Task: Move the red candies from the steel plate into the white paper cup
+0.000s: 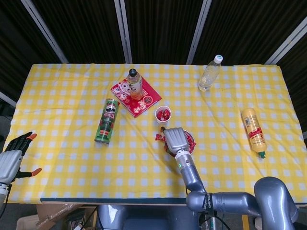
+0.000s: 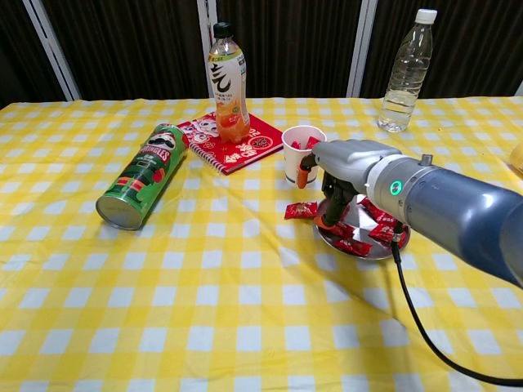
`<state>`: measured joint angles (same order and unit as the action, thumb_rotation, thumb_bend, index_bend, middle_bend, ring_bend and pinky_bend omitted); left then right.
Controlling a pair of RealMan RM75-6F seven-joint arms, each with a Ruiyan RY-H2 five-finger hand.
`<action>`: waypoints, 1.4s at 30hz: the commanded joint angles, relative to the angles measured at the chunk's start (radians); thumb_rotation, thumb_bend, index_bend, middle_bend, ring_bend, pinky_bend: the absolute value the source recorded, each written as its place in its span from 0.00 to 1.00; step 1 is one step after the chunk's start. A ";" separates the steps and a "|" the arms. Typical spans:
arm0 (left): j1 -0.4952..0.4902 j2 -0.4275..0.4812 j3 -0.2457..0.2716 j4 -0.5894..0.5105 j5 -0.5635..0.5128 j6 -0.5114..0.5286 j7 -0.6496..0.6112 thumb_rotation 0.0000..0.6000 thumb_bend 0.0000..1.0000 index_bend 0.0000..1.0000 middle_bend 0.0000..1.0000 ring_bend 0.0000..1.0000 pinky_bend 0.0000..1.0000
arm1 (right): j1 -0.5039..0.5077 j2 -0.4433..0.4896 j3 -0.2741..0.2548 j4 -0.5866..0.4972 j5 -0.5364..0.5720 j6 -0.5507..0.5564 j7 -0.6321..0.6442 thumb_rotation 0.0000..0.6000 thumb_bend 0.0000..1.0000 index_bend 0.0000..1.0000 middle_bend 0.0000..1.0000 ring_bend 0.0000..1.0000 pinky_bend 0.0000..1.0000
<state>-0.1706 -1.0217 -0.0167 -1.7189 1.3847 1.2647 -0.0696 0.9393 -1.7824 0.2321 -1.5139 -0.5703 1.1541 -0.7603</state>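
You had some red candies in the white paper cup (image 2: 302, 153), several left on the steel plate (image 2: 359, 247), one stray candy (image 2: 300, 210) on the cloth, your right hand (image 2: 333, 175) reaching down, grasp unclear.
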 commanded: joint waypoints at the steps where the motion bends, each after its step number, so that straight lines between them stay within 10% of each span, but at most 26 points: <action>1: -0.002 0.002 0.000 -0.003 -0.001 -0.003 0.000 1.00 0.03 0.00 0.00 0.00 0.00 | 0.006 -0.020 0.009 0.036 0.014 -0.023 0.003 1.00 0.34 0.31 0.82 0.91 0.92; 42: -0.005 0.008 -0.001 -0.007 -0.009 -0.012 -0.012 1.00 0.03 0.00 0.00 0.00 0.00 | -0.005 -0.137 0.051 0.226 -0.025 -0.094 0.062 1.00 0.43 0.53 0.82 0.91 0.92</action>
<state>-0.1755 -1.0134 -0.0179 -1.7261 1.3754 1.2525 -0.0815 0.9348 -1.9185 0.2825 -1.2887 -0.5941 1.0618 -0.6997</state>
